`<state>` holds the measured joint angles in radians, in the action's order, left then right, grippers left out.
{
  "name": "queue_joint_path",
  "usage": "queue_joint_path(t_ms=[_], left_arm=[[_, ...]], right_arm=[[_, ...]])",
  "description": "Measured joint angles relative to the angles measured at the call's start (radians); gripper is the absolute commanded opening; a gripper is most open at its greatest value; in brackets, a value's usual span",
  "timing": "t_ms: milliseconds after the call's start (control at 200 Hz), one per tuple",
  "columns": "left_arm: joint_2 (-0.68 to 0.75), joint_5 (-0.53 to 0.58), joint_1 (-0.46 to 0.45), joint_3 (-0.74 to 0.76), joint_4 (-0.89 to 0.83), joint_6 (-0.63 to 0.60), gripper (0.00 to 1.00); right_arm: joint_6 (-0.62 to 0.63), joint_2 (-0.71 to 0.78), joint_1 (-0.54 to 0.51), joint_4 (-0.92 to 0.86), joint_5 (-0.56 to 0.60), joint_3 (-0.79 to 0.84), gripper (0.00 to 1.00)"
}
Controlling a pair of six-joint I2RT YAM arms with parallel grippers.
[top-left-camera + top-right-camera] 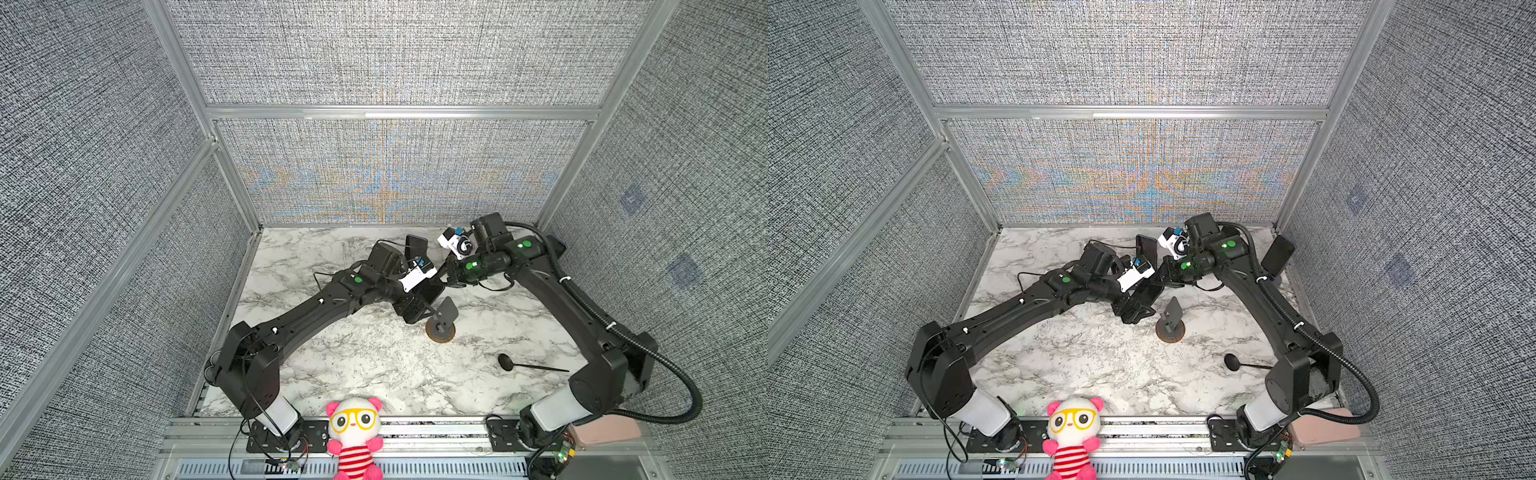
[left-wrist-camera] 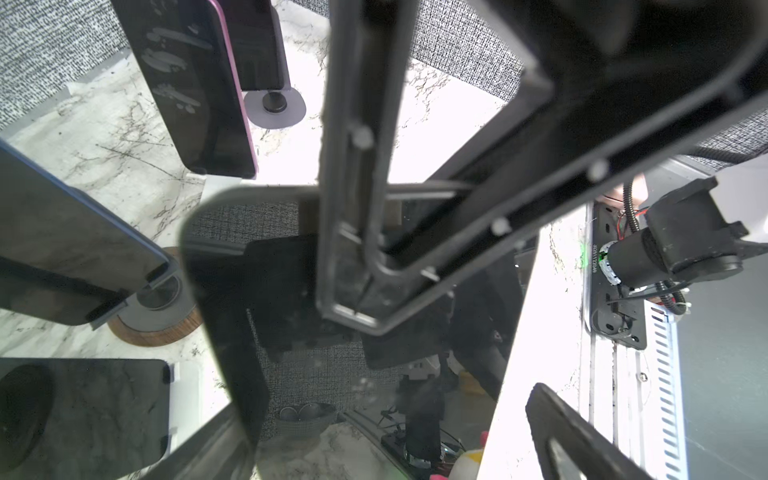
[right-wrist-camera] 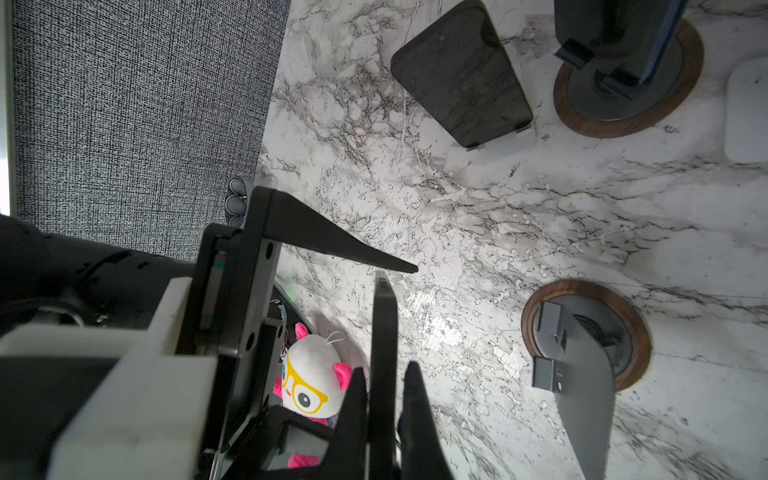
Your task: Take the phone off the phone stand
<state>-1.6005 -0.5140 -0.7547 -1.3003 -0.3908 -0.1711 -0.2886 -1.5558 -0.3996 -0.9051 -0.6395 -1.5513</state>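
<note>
black phone (image 3: pixel 382 324) is off the phone stand (image 1: pixel 444 316) and up in the air, clamped edge-on by the right gripper (image 3: pixel 384 370), which pinches the phone's two faces. in both top views that grip sits just right of frame centre, above and slightly left of the stand.

left gripper (image 1: pixel 423 301) is right beside it, jaws spread wide and straddling the phone. in the right wrist view one of its fingers (image 3: pixel 332 243) ends just past the phone's end with a sliver of marble showing between, so no contact there. whether its other finger touches the phone: cannot tell. in the left wrist view the phone's glossy face fills mid-frame, with the right gripper's frame-like fingers lying across it.

phone stand is empty: a grey tilted plate with two small lips on a round wood-ringed base. it stands upright on the marble table (image 1: pixel 332 365), near frame centre in both top views, just lower right of the left gripper.

other items:
- second phone (image 1: pixel 417 245) on its own stand, toward the back wall
- third phone (image 1: pixel 1277 254) propped at the right edge of the table
- black spoon (image 1: pixel 507 362) lying flat at lower right
- pink-and-white plush toy (image 1: pixel 355 430) at bottom centre on the rail
</note>
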Motion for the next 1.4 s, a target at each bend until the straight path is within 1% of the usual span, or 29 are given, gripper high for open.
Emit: queue_joint_path(t_ms=[65, 175, 370, 440, 520, 555, 630, 665, 755, 825, 885, 1020, 1136, 1211, 1306, 1396], left_arm=[[-0.006, 0.009, 0.0, -0.003, 0.0, 0.0, 0.87], [-0.01, 0.018, 0.0, -0.003, 0.0, 0.008, 0.76], [-0.01, 0.025, 0.0, -0.003, -0.001, 0.008, 0.59], [-0.01, 0.03, 0.0, -0.003, -0.004, 0.015, 0.55], [-0.01, 0.033, 0.0, -0.003, -0.003, 0.019, 0.46], [-0.01, 0.033, 0.0, -0.001, -0.002, 0.023, 0.45], [-0.008, 0.048, 0.0, 0.006, 0.004, 0.037, 0.43], [-0.005, 0.051, 0.0, 0.011, 0.008, 0.044, 0.42], [0.005, 0.066, 0.002, 0.02, 0.017, 0.055, 0.42], [0.009, 0.071, 0.002, 0.024, 0.031, 0.07, 0.41], [0.01, 0.077, 0.002, 0.027, 0.038, 0.07, 0.41], [0.026, 0.091, 0.0, 0.039, 0.035, 0.092, 0.4], [0.072, 0.114, 0.002, 0.072, 0.037, 0.127, 0.4], [0.111, 0.128, 0.004, 0.1, 0.032, 0.154, 0.31], [0.17, 0.167, 0.029, 0.132, -0.01, 0.182, 0.2], [0.203, 0.187, 0.07, 0.138, -0.056, 0.209, 0.14]], right_arm=[[0.0, 0.0, -0.002, 0.0, -0.002, 0.003, 0.0], [-0.001, 0.001, -0.004, 0.003, -0.004, 0.006, 0.0], [0.002, 0.002, -0.004, 0.014, -0.004, 0.015, 0.0], [0.004, 0.004, -0.003, 0.021, -0.005, 0.021, 0.0], [0.003, 0.005, -0.003, 0.027, -0.005, 0.025, 0.22], [-0.002, 0.005, -0.004, 0.033, -0.008, 0.027, 0.29], [-0.01, 0.005, -0.005, 0.038, -0.016, 0.032, 0.39], [-0.011, 0.006, -0.005, 0.04, -0.015, 0.032, 0.42], [-0.013, 0.006, -0.003, 0.04, -0.015, 0.032, 0.53], [-0.013, 0.006, -0.002, 0.037, -0.013, 0.032, 0.59], [-0.013, 0.009, 0.001, 0.034, -0.006, 0.032, 0.6], [-0.013, 0.024, 0.014, 0.022, 0.035, 0.032, 0.6], [-0.016, 0.06, 0.028, 0.028, 0.083, 0.053, 0.6], [-0.031, 0.099, 0.042, 0.051, 0.093, 0.079, 0.59], [-0.066, 0.15, 0.087, 0.087, 0.161, 0.117, 0.59], [-0.076, 0.18, 0.1, 0.109, 0.188, 0.14, 0.59]])
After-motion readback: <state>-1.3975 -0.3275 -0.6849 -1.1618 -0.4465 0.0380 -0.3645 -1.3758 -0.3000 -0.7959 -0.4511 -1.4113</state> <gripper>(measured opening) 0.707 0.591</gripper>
